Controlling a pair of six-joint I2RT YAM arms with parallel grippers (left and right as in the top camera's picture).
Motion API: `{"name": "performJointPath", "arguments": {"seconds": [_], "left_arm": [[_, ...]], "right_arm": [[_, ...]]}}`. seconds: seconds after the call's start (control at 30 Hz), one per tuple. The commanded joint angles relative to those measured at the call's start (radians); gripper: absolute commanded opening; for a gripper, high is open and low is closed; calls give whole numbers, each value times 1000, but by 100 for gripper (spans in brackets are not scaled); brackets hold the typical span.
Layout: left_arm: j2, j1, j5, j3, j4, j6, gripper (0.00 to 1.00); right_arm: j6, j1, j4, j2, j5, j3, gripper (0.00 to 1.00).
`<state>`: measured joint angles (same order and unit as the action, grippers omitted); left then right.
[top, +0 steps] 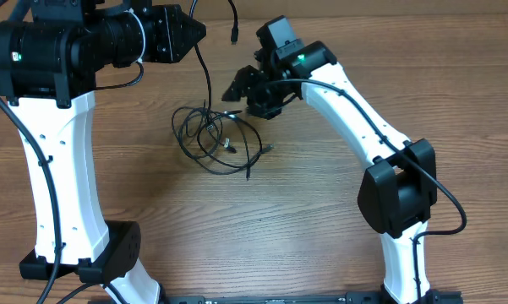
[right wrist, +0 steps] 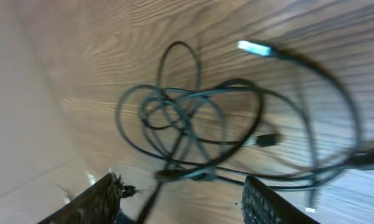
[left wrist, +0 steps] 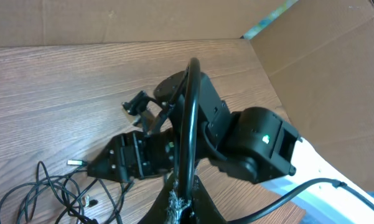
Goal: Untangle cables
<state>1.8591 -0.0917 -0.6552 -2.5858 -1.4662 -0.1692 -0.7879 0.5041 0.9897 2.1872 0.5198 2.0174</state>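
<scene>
Wood table (top: 321,181), right gripper (top: 231,93) angled over cables (top: 215,142), left gripper (top: 196,32) raised

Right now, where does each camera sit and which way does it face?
Overhead: above the table, facing straight down on the cables; left arm, right arm and both tools show.
Left wrist: on the left arm, facing the right tool; its own shut left tool pinches one cable.
Right wrist: on the right arm, facing down at the cables past its open fingers.
All three see the cables.
</scene>
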Motion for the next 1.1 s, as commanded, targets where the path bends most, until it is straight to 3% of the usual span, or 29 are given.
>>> {"name": "performJointPath", "arguments": {"seconds": [0.0, 0.2, 0.4, 0.47, 0.6, 0.8, 1.07], "left_arm": [[-10, 2, -26, -15, 7, -22, 4], [-10, 2, -26, -15, 0, -22, 4], [-10, 2, -26, -15, 0, -22, 4], [-10, 2, -25, -15, 0, -22, 4], [-10, 2, -7, -15, 0, -22, 4], [-8, 2, 208, -14, -37, -50, 8], [-2, 2, 270, -14, -76, -64, 39]], "right_arm": [[-146, 26, -24, 30, 27, -2, 60], [-153, 55, -18, 72, 35, -2, 58], [-150, 63, -13, 99, 10, -2, 49], [-150, 63, -17, 112, -14, -2, 42], [-2, 61, -10, 119, -130, -2, 4], [164, -2, 88, 51, -142, 2, 4], [349, -86, 199, -164, -141, 14, 4]]}}
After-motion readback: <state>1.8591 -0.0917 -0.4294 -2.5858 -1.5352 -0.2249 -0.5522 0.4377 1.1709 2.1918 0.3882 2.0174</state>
